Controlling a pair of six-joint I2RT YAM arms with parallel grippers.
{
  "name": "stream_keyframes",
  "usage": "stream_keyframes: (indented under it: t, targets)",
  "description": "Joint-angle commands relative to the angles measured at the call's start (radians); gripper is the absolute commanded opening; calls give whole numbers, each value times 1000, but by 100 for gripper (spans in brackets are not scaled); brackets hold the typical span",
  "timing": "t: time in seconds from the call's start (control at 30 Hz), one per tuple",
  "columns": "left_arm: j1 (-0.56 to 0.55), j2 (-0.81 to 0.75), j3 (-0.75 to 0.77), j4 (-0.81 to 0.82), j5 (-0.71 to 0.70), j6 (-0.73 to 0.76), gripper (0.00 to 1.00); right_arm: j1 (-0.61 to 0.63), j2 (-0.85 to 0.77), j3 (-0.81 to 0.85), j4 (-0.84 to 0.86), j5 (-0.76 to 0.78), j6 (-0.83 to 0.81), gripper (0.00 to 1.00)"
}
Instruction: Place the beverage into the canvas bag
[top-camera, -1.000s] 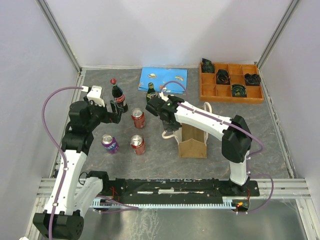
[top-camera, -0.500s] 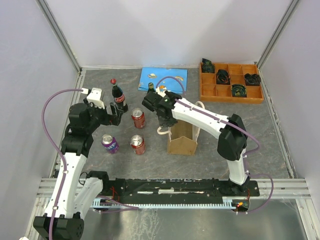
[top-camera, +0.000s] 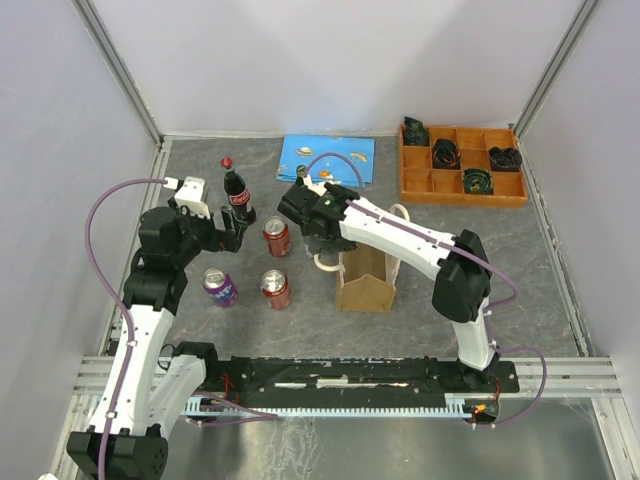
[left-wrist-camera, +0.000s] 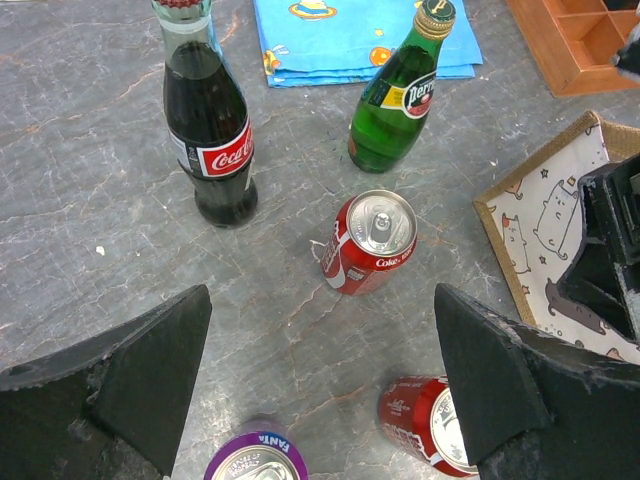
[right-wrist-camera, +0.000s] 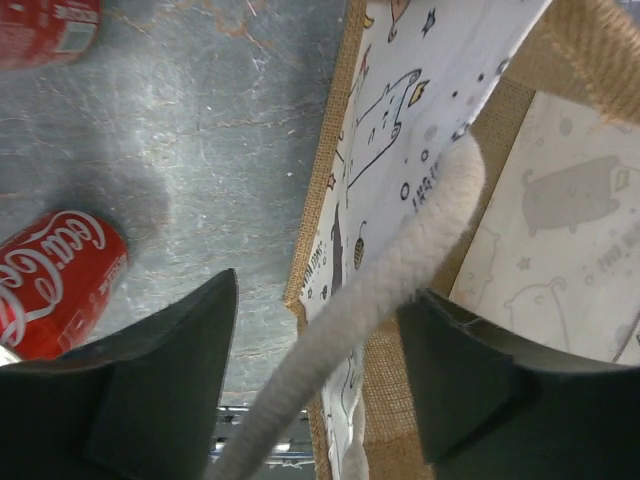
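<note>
Both gape: left gripper (left-wrist-camera: 320, 320) empty, right gripper (right-wrist-camera: 320, 300) astride the cream handle (right-wrist-camera: 400, 260) (unpinched). A tug could topple the canvas bag (top-camera: 365, 290).

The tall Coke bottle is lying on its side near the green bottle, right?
No. The Coke bottle is standing upright near the green bottle, not lying on its side. The left wrist view shows it.

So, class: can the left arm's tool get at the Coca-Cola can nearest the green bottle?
Probably yes. The left tool is open and faces the Coca-Cola can across bare table; the Coca-Cola bottle and Perrier bottle stand beyond it, off the path.
</note>
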Motion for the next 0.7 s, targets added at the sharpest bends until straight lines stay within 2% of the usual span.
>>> stream_keyframes:
  t: [0.0, 0.1, 0.17, 0.43, 0.67]
  targets:
    - [-3, 4, 25, 21, 2, 36, 99, 7, -59, 100, -21, 45, -19, 77]
    - [-3, 29, 57, 1, -9, 27, 100, 7, -94, 147, -40, 65, -28, 90]
    - [-3, 50, 83, -17, -19, 10, 99, 7, -116, 167, -47, 87, -31, 94]
    - [-3, 124, 108, 18, -58, -61, 99, 4, -208, 206, -90, 205, -19, 96]
    - [-46, 182, 144, -111, 90, 46, 98, -41, -297, 196, -168, 246, 23, 96]
